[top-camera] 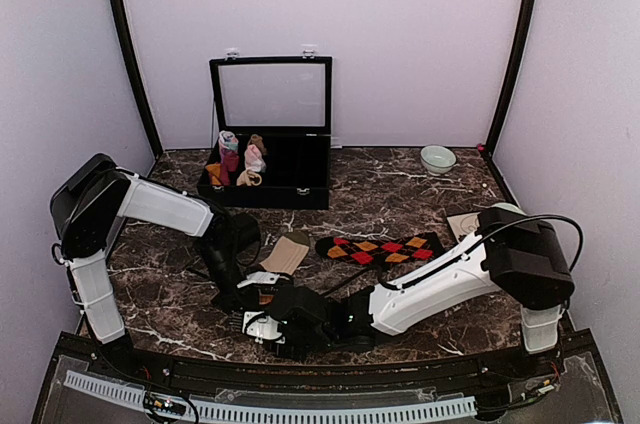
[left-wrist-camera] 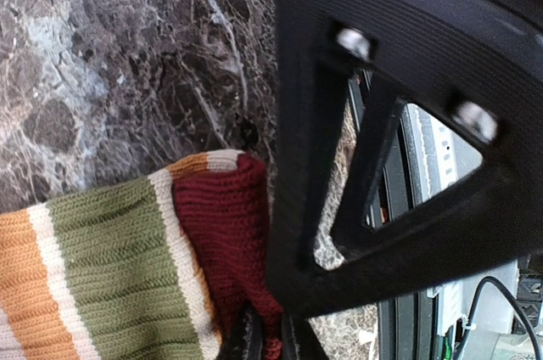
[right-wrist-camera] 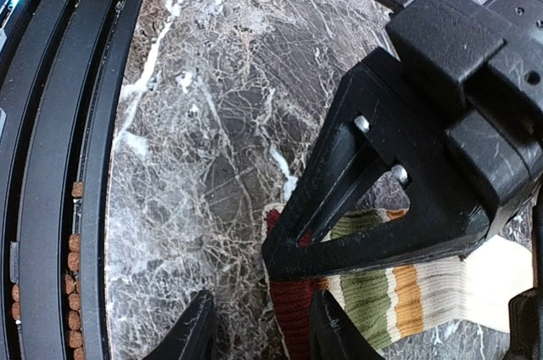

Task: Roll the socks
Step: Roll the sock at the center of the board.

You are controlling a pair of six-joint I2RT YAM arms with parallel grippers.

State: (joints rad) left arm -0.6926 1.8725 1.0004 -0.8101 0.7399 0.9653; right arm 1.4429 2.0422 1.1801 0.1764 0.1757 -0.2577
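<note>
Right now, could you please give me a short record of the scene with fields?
Striped sock: on table, maroon toe toward near edge
Left gripper: shut on the maroon toe
Right gripper: open, fingers either side of that toe
Argyle sock: lying flat mid-table, untouched
Black box: lid up, small sock rolls inside

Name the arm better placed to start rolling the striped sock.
Left. The left fingers are shut on the striped sock at its maroon toe, so that arm can probably begin the roll. The right fingers stand open by the toe, gripping nothing.
</note>
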